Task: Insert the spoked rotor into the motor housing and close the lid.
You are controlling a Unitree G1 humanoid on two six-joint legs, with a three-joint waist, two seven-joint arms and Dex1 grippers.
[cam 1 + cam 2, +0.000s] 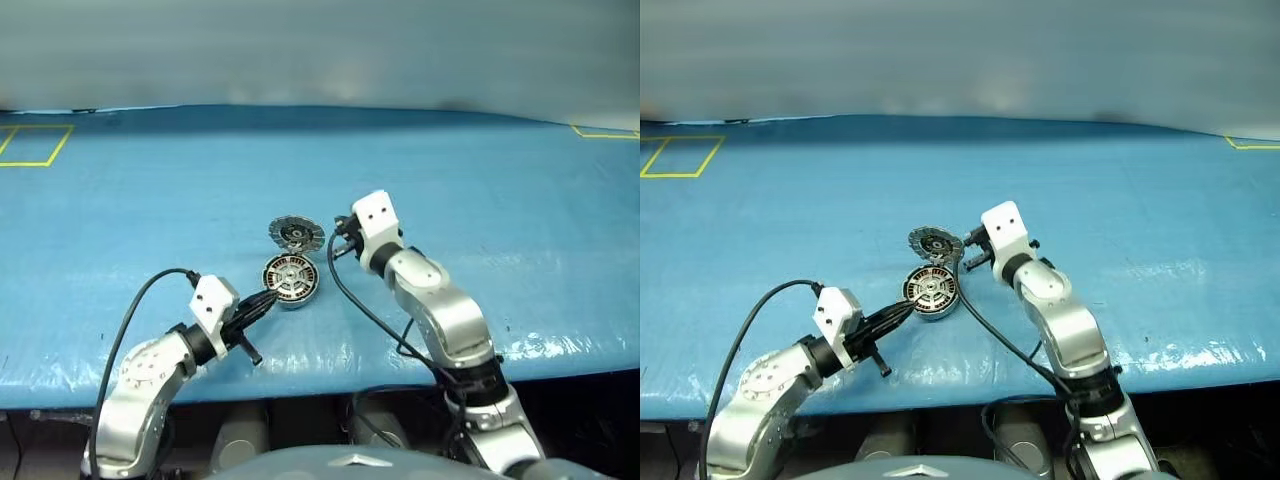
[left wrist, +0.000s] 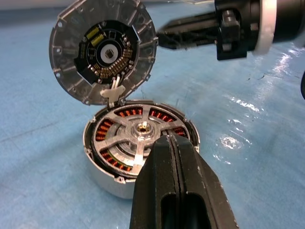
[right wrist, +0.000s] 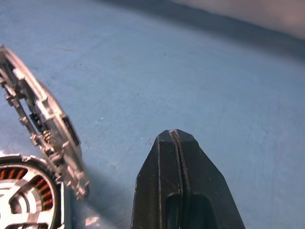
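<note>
Spoked rotor: seated inside the motor housing, silver spokes and central hub level with the rim, copper-coloured windings showing between the spokes.
Motor housing: round grey shell standing on the bench near its front edge, open side up.
Lid: open, standing tilted up at the far side of the housing, joined to it at the rim by a small hinge piece; its inner face, with ribbed silvery rim and dark centre, is turned toward the left wrist camera.
Left hand: two black fingers pressed together with nothing between them; tip just over the near edge of the rotor, contact cannot be judged.
Right hand: fingers together, empty; tip just beside the raised lid on its right, apart from it.
Bench: covered in a blue glossy sheet, with yellow outlined markings at the far left corner.
</note>
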